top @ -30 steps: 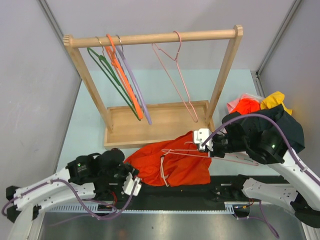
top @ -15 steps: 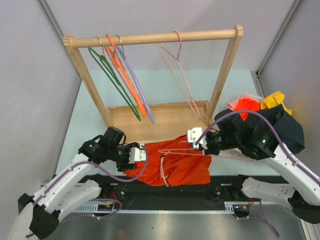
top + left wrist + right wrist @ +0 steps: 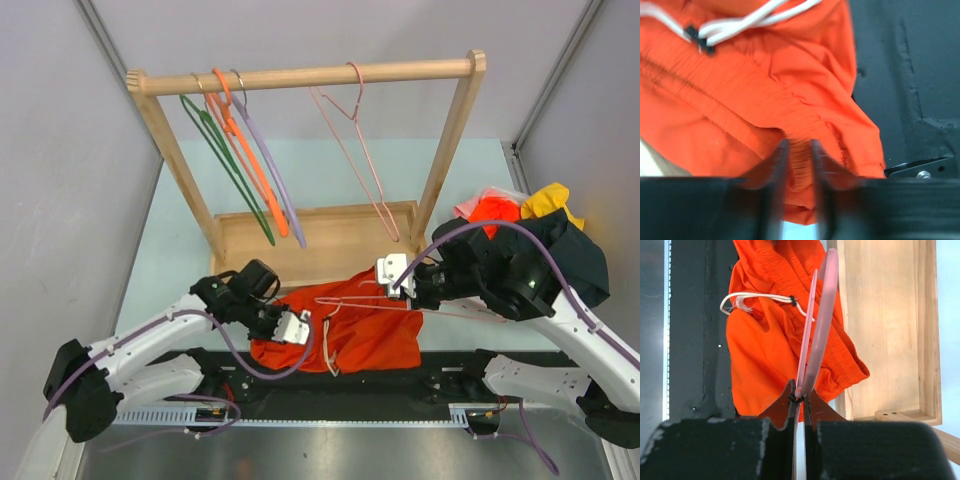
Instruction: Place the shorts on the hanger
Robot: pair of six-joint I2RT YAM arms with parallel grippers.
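Left pincer (image 3: 799,147) farther right now, the shorts (image 3: 755,90) between its jaws.

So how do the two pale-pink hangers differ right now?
Pose: the rail hanger hangs upright by its hook; the held hanger lies nearly level over the shorts. Grip: the rail hanger is untouched; the held hanger is pinched in the right claw. Both are thin pale-pink wire.
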